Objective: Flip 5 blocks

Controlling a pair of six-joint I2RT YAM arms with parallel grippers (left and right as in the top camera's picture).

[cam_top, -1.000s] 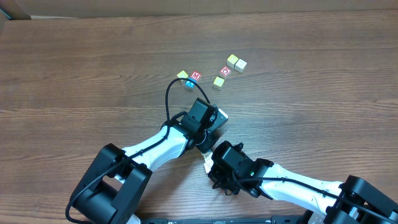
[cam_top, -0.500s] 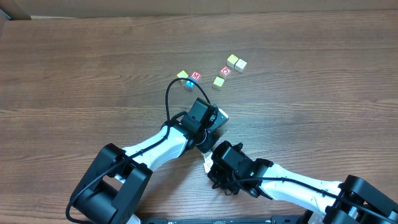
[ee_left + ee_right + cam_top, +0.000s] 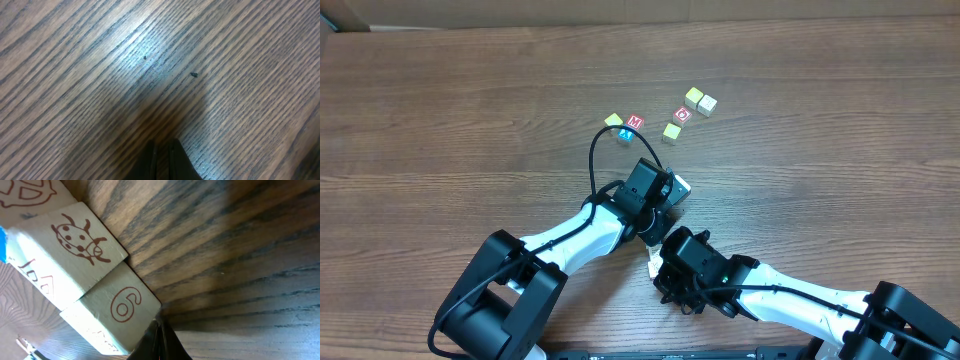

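Honestly, barely anything changed: my left claw [image 3: 161, 156] crept a hair toward 3 o'clock, pinched closed on nothing. My right claw [image 3: 159, 341] is closed too, with the ladybug block [image 3: 75, 250] at its 10 o'clock. The other blocks [image 3: 672, 131] wait at 12, so I'd guess flipping hasn't started.

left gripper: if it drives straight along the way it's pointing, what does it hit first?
Only the table, as far as the left wrist view shows: ahead of the shut left gripper lies bare wood with two dark specks, no block. Its downward tilt is unclear.
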